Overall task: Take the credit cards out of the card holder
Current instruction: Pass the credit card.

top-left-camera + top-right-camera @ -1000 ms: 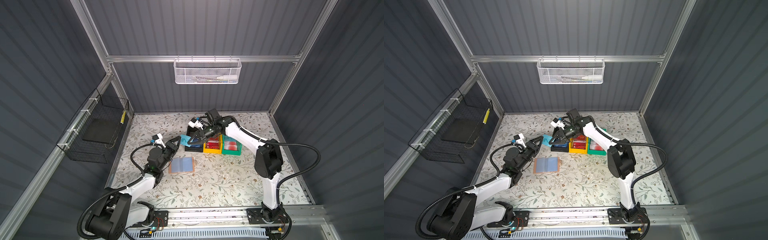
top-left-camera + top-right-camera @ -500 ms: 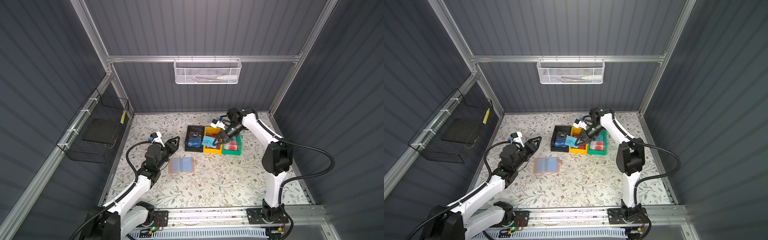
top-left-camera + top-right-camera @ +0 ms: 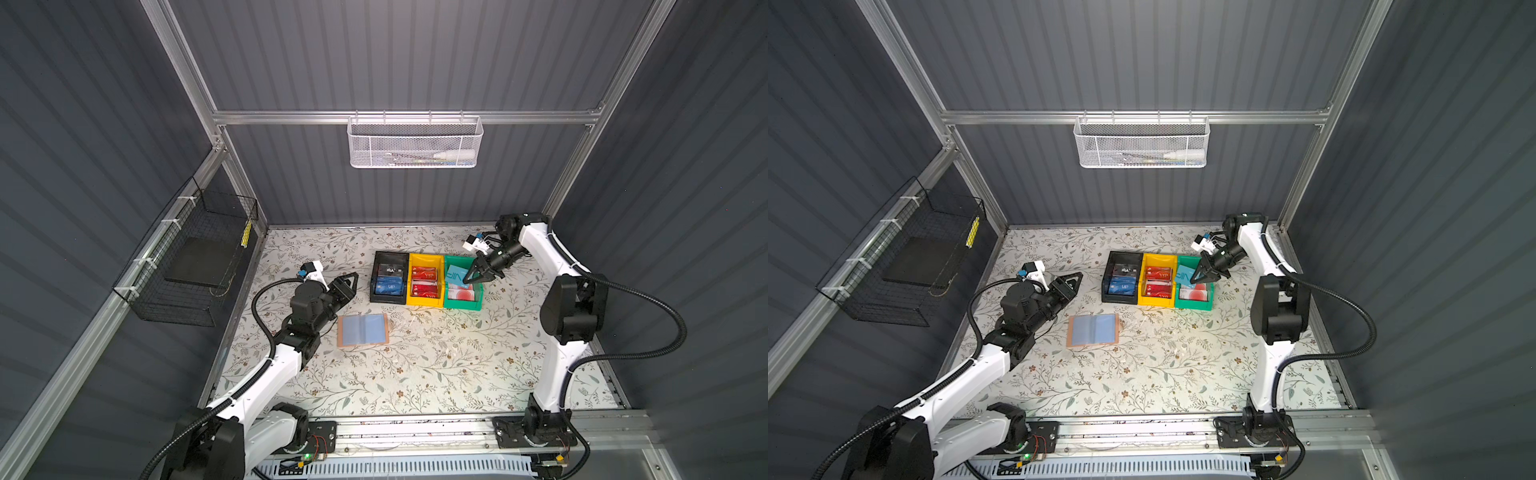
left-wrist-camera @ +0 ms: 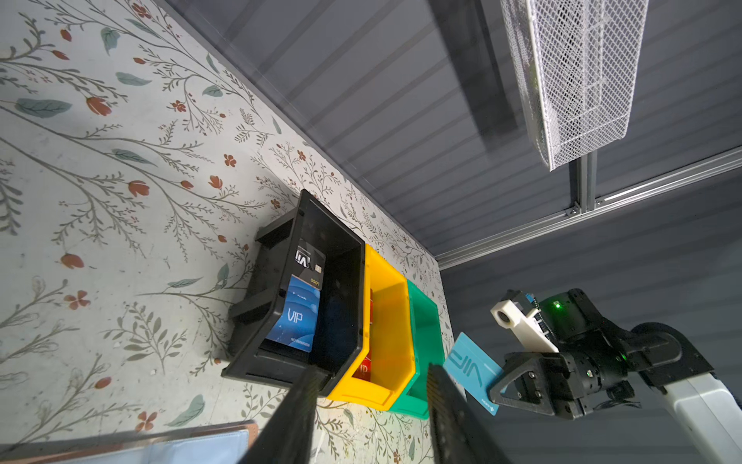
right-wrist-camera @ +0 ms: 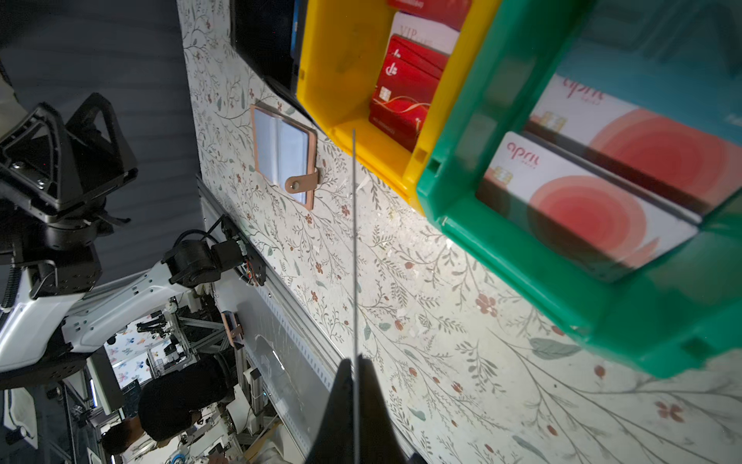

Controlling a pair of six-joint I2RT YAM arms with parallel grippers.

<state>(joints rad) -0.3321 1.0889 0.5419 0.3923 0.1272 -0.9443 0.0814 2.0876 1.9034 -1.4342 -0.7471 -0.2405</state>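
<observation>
The tan card holder (image 3: pixel 363 329) (image 3: pixel 1093 329) lies open and flat on the floral table, bluish sleeves up. It also shows in the wrist views as card holder (image 4: pixel 120 450) and card holder (image 5: pixel 285 154). My right gripper (image 3: pixel 467 281) (image 3: pixel 1195 280) (image 5: pixel 355 363) is shut on a teal VIP credit card (image 3: pixel 456 275) (image 4: pixel 469 371), held above the green bin (image 3: pixel 462 306). In the right wrist view that card (image 5: pixel 354 241) is edge-on. My left gripper (image 3: pixel 353 277) (image 4: pixel 373 371) hangs open and holds nothing, left of the bins and behind the holder.
A black bin (image 3: pixel 376 266) holds a black and a blue card (image 3: pixel 390 286). The yellow bin (image 3: pixel 424 257) holds red cards, and the green bin holds white cards with red circles (image 5: pixel 582 209). A wire basket (image 3: pixel 195 266) hangs on the left wall.
My right gripper has carried the teal card rightwards, from over the black bin to over the green bin. My left gripper's jaws have stayed open and it has drawn back slightly.
</observation>
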